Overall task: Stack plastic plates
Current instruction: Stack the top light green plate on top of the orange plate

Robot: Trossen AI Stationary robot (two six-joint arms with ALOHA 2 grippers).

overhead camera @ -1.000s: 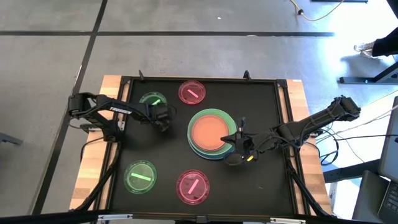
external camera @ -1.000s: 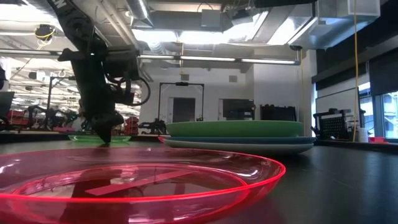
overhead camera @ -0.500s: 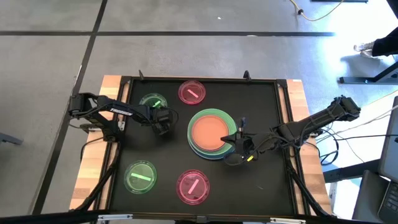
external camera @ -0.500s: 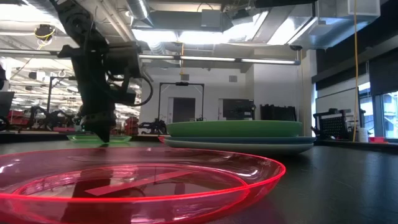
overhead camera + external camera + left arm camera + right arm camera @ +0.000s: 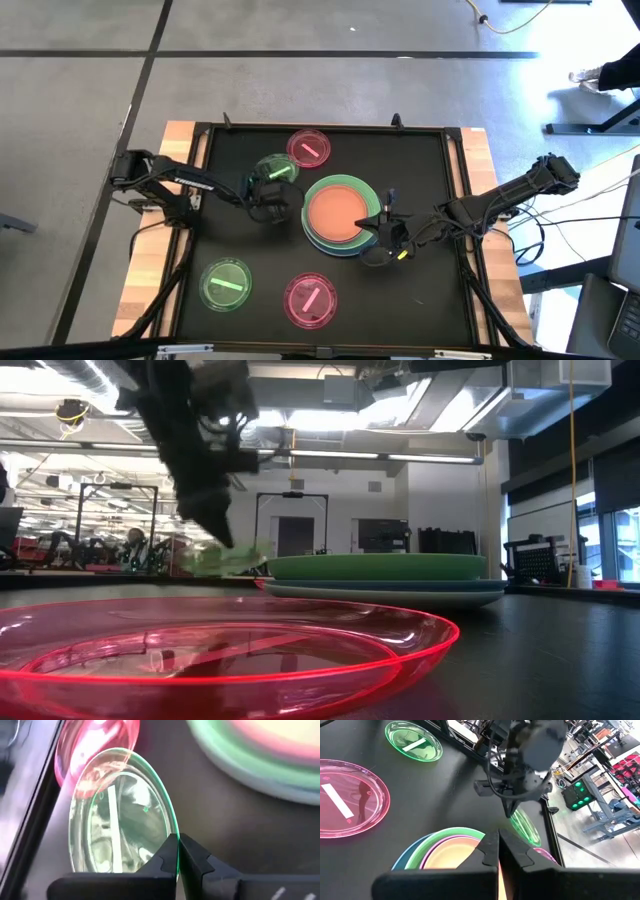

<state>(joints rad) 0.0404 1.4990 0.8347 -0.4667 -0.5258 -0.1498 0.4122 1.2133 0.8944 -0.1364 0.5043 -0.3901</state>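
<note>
My left gripper (image 5: 269, 188) (image 5: 177, 845) is shut on a small translucent green plate (image 5: 276, 169) (image 5: 222, 559) with a centre bar. It holds the plate in the air just left of the stack (image 5: 338, 215). The stack has an orange-brown plate (image 5: 334, 211) on top, with purple, green and blue rims showing under it (image 5: 427, 847). My right gripper (image 5: 379, 228) (image 5: 498, 840) is shut at the stack's right edge. Lying flat on the mat are a small pink plate (image 5: 308, 148), a small green plate (image 5: 226, 283) and another pink plate (image 5: 309, 300). My left gripper pinches the small green plate's rim (image 5: 173, 827) between its two fingers, coming from above and slanting down. The plate is lifted clear of the mat and tilted, as the low view shows. My right gripper is shut on nothing, with the orange-brown plate showing beyond its fingers. It comes from the table's right side, and the plate lies on the stack.
The black mat (image 5: 420, 170) has a raised frame around it, with wooden table edges on both sides. The near pink plate (image 5: 200, 650) fills the front of the low view. There is bare mat at the far right and near right of the stack.
My left gripper has lifted the small green plate off the mat at the far left. It has carried the plate toward the table's right, up to the stack's left edge. The plate lay flat before and is now raised and tilted. My right arm has kept still.
</note>
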